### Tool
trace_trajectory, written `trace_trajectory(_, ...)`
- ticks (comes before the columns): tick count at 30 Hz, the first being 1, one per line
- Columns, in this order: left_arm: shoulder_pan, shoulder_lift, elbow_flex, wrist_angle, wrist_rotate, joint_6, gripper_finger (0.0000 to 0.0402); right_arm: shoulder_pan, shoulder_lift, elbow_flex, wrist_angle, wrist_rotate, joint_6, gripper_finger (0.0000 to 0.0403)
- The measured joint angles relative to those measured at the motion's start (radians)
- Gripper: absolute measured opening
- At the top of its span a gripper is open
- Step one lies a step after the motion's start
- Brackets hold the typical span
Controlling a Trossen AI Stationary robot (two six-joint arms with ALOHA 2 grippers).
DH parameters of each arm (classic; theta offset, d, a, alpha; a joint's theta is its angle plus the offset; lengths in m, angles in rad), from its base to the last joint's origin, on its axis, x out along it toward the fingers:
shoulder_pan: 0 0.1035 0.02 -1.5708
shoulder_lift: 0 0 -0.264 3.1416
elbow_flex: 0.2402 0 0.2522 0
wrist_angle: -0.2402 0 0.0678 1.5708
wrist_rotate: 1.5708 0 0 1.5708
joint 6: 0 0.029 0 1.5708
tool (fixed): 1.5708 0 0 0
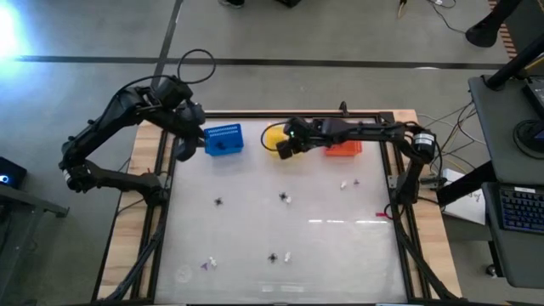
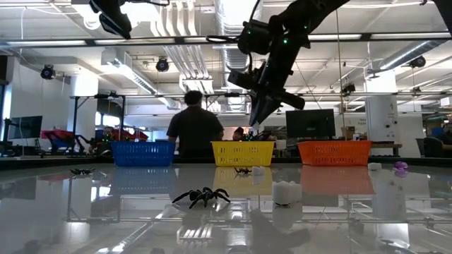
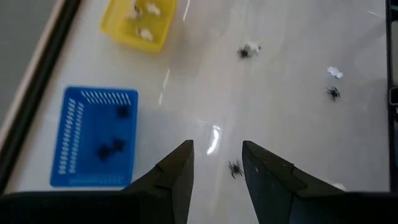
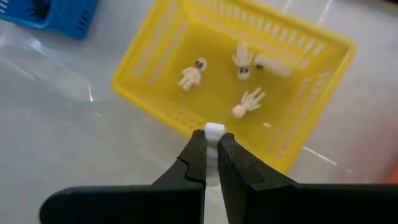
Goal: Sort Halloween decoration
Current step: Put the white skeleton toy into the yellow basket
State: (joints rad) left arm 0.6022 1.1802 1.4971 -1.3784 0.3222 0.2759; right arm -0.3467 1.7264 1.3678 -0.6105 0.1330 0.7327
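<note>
My right gripper [image 4: 211,134] hangs over the near rim of the yellow basket [image 4: 155,93], shut on a tiny whitish trinket [image 4: 214,129]. Several whitish figures [image 4: 247,102] lie in that basket. My left gripper [image 3: 217,145] hovers open beside the blue basket [image 3: 74,143], which holds black spiders [image 3: 111,148]. It touches nothing, and a black spider [image 3: 235,168] lies on the table below it. More trinkets lie loose on the table: a spider [image 1: 218,202], whitish pieces [image 1: 344,184] and a purple piece [image 1: 206,265]. My right gripper pinches the whitish trinket [image 4: 214,127] between its two fingertips; only the trinket's top shows above them. The fingers slant down from above [image 2: 258,113]. The trinket is lifted clear, over the yellow basket's rim.
An orange basket [image 1: 344,150] stands right of the yellow one at the far edge. A dark frame [image 1: 161,212] borders the table's sides. A person [image 2: 194,127] stands in the room beyond the table. The middle and near parts of the table hold only scattered trinkets.
</note>
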Motion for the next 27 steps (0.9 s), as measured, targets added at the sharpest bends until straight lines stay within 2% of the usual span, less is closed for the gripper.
trace_trajectory(13,0.0,0.009,-0.001,-0.061,0.0,-0.035,0.0119,-0.084,0.002,0.0,0.03,0.0,-0.133,0.0015)
trace_trajectory(23,0.0,0.009,-0.001,-0.062,0.0,-0.035,0.0119,-0.084,0.005,0.0,0.057,-0.002,-0.169,0.0096)
trace_trajectory(27,0.0,0.009,-0.001,-0.075,0.0,-0.055,0.0119,-0.084,0.004,0.0,0.071,-0.001,-0.169,0.0115)
